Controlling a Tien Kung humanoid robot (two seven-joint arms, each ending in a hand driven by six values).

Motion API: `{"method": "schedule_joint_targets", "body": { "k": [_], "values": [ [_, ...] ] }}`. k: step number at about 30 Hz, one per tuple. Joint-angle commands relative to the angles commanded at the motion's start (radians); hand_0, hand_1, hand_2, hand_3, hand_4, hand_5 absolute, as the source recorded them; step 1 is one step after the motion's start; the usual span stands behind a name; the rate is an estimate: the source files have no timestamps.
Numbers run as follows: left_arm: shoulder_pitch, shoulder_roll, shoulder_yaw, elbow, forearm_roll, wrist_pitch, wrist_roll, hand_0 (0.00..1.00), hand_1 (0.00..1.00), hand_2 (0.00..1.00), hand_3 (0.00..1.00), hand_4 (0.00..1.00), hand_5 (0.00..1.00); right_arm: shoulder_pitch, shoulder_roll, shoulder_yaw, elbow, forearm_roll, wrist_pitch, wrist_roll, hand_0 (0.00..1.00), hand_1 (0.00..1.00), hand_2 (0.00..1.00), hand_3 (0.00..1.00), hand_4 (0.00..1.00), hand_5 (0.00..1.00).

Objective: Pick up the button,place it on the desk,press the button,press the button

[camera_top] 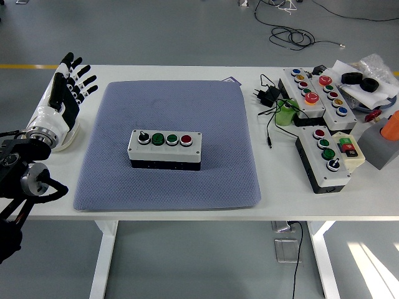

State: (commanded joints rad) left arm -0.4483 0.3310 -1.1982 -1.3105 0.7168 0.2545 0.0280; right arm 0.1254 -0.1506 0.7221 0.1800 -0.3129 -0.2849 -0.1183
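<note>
Nearest, at the left edge, the black left arm ends in a white left hand raised over the table beside the mat, its fingers straight and spread, holding nothing. The right arm is out of view.

The button box sits near the middle of the grey-blue mat, well apart from the hand. It carries 1 black knob, 2 green buttons and 1 red button in a row on a pale lid over a dark base. It looks like rigid moulded plastic, probably light to moderate in weight, with smooth sides that could slip. The best hold is likely across the long front and back walls, below the lid, clear of the buttons.

The mat looks soft and textured, so the box should sit steadily when pressed. It lies on a white table.

Farther right stand other button boxes, a green cup, cables and a power adapter. Beyond is grey floor with loose cables.
</note>
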Motion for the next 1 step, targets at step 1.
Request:
{"method": "schedule_joint_targets", "body": {
  "k": [1],
  "values": [
    [-0.001, 0.001, -0.001, 0.0, 0.0, 0.001, 0.0, 0.852, 0.892, 0.96, 0.998, 0.67, 0.998, 0.0, 0.0, 0.001, 0.0, 0.002, 0.0, 0.001, 0.787, 0.797, 0.817, 0.751, 0.412, 0.479]
  ]
}}
